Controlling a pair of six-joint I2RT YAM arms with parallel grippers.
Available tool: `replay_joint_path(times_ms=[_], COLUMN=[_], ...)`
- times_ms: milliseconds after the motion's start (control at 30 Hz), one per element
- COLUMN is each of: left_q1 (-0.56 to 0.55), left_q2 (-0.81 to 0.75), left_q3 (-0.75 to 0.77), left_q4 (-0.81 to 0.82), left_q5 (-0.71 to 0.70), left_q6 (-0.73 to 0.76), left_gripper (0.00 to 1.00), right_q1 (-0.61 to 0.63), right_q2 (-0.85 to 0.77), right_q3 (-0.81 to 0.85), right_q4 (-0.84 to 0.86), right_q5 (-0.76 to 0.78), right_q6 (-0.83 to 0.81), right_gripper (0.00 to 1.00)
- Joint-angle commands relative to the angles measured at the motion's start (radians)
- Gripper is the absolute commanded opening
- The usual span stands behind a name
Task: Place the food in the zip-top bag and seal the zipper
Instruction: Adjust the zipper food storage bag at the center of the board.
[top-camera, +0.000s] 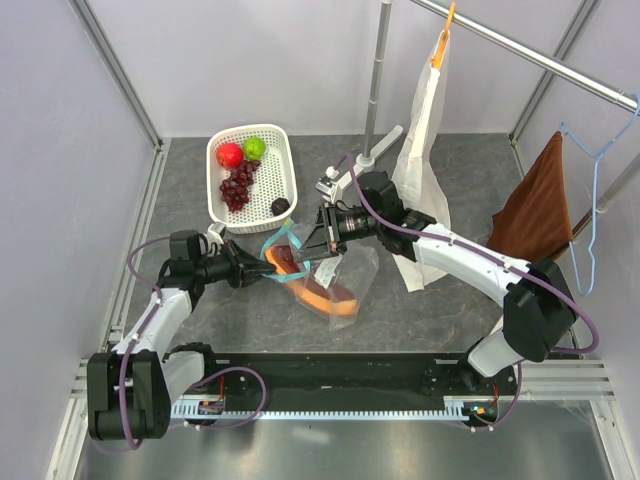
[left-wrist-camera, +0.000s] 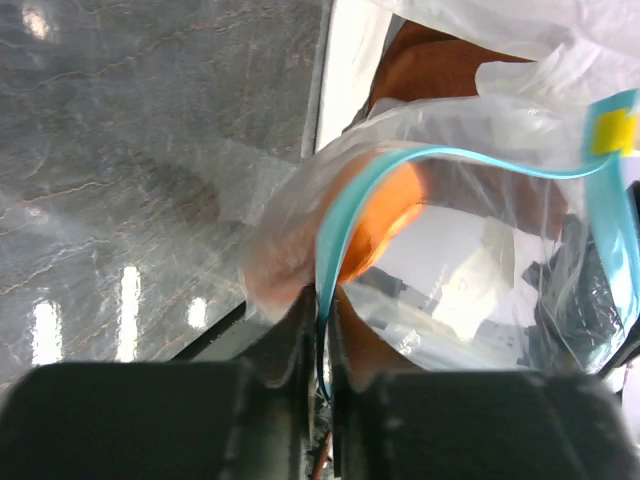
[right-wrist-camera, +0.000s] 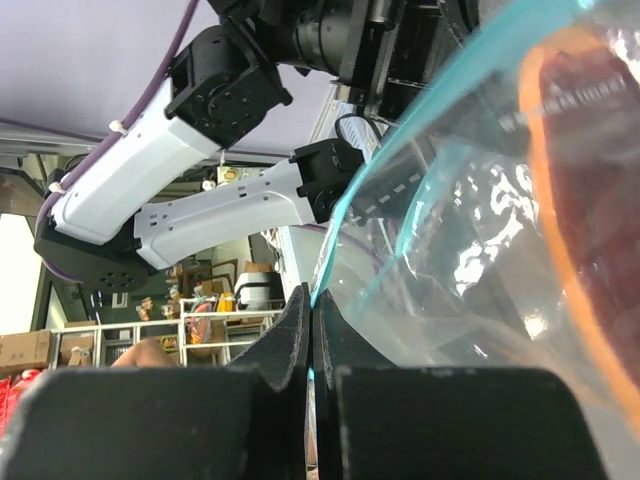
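Note:
The clear zip-top bag (top-camera: 345, 272) lies mid-table with its teal zipper (top-camera: 283, 243) mouth held open. The orange-and-maroon papaya slice (top-camera: 322, 292) is inside it. My left gripper (top-camera: 262, 264) is shut on the zipper (left-wrist-camera: 335, 235) at the mouth's left side. My right gripper (top-camera: 312, 240) is shut on the zipper (right-wrist-camera: 352, 215) at the far side. The papaya shows through the plastic in the left wrist view (left-wrist-camera: 385, 215) and the right wrist view (right-wrist-camera: 585, 190). The red apple (top-camera: 230, 154), green fruit (top-camera: 254, 148), purple grapes (top-camera: 238, 184) and small dark ball (top-camera: 281, 206) sit in the white basket (top-camera: 283, 165).
A tall white cloth hangs from a rail at the back right. A metal pole (top-camera: 377, 80) stands on a base behind the right gripper. A brown cloth (top-camera: 540, 205) and a blue hanger (top-camera: 590, 215) hang at the right wall.

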Motion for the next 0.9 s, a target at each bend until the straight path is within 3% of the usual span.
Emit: replay_joint_path(times_ms=[0, 200, 400, 533, 667, 800, 867], left_q1=[-0.001, -0.022, -0.197, -0.28, -0.288, -0.286, -0.291], left_q2=[-0.059, -0.04, 0.006, 0.029, 0.068, 0.141, 0.158], left_q3=[0.116, 0.42, 0.691, 0.804, 0.786, 0.785, 0.807], left_q4=[-0.109, -0.521, -0.807, -0.868, -0.852, -0.874, -0.878], left_q5=[0.045, 0.028, -0.014, -0.004, -0.035, -0.122, -0.066], left_q6=[0.135, 0.488, 0.653, 0.652, 0.65, 0.73, 0.788], left_gripper=[0.05, 0.02, 0.02, 0.02, 0.02, 0.02, 0.02], right_q1=[-0.007, -0.026, -0.026, -0.026, -0.026, -0.04, -0.052], right_q2=[-0.034, -0.054, -0.088, -0.134, -0.162, -0.177, -0.195], right_q3=[0.019, 0.047, 0.091, 0.124, 0.108, 0.134, 0.171], right_q4=[0.011, -0.166, -0.182, -0.19, -0.239, -0.407, -0.468], right_q5=[0.019, 0.096, 0.096, 0.087, 0.114, 0.188, 0.202], right_q6=[-0.04, -0.143, -0.137, -0.128, -0.16, -0.252, -0.335], right_gripper=[0.0, 0.0, 0.0, 0.0, 0.0, 0.0, 0.0])
